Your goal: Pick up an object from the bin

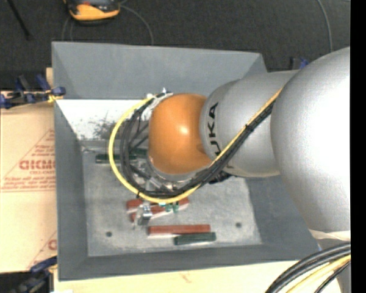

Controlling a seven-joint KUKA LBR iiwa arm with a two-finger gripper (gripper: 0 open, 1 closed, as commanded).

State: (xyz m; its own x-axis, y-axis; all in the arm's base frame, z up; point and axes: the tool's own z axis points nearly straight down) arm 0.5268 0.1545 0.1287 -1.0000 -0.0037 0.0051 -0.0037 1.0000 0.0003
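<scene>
Pincer (pixel 145 213), mostly hidden under the arm's orange cover, is low over a small red-brown block (pixel 132 204) at front centre of the grey metal bin (pixel 70 212); whether it is wide or narrow cannot be told. Just beside it lie a long flat red-brown bar (pixel 179 229) and a dark green stick (pixel 194 238), parallel to each other.

An orange-and-black handheld device (pixel 90 2) lay on the dark floor (pixel 201 23), with a thin cable (pixel 147 24) trailing from it (curving to the right). A red stick (pixel 179 229) lay flat. A dark green stick (pixel 195 238) lay just beside it, roughly parallel.
</scene>
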